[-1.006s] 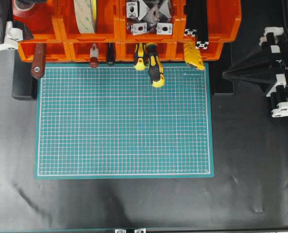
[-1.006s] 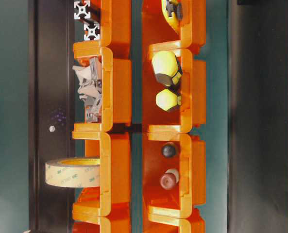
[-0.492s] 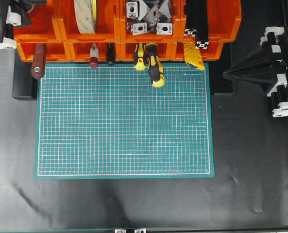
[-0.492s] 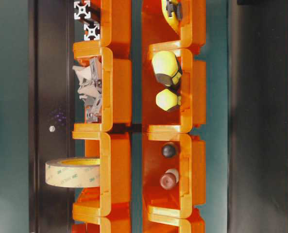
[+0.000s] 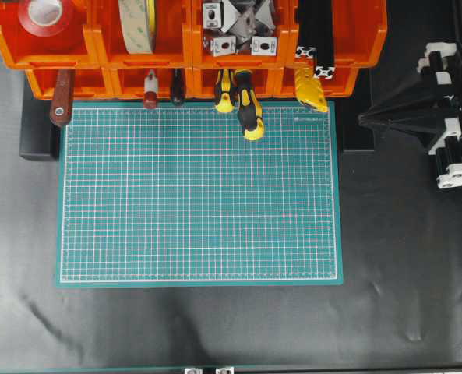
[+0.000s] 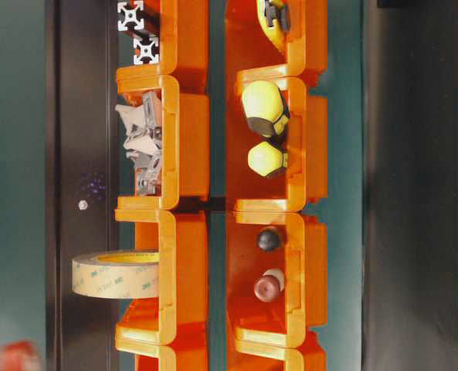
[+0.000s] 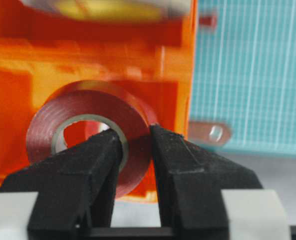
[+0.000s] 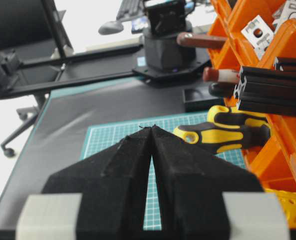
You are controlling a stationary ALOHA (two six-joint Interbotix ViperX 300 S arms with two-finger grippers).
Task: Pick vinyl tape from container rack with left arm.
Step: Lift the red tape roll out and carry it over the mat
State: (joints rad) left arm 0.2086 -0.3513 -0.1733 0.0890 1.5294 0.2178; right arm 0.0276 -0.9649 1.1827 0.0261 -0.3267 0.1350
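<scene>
The red vinyl tape [image 7: 88, 102] with its white core is held in my left gripper [image 7: 135, 131]: one black finger sits inside the core, the other outside the roll's wall. It hangs in front of the orange container rack [image 7: 172, 65]. In the overhead view another red tape [image 5: 44, 13] shows in the rack's [image 5: 188, 35] top-left bin, and the left arm is out of view there. A red blur [image 6: 16, 355] shows beside the rack [image 6: 190, 139] in the table-level view. My right gripper [image 5: 361, 118] is shut and empty at the right, also in its wrist view [image 8: 151, 128].
The rack also holds a cream tape roll [image 5: 137, 23], metal brackets [image 5: 238, 27], black profiles [image 5: 316, 39], yellow-black screwdrivers [image 5: 246, 105], a yellow cutter [image 5: 312, 92] and red and brown handles [image 5: 60, 105]. The green cutting mat [image 5: 199, 195] lies in front.
The left arm has left the overhead view's top-left corner, and another red tape now shows uncovered there. A red blur has appeared at the bottom left of the table-level view.
</scene>
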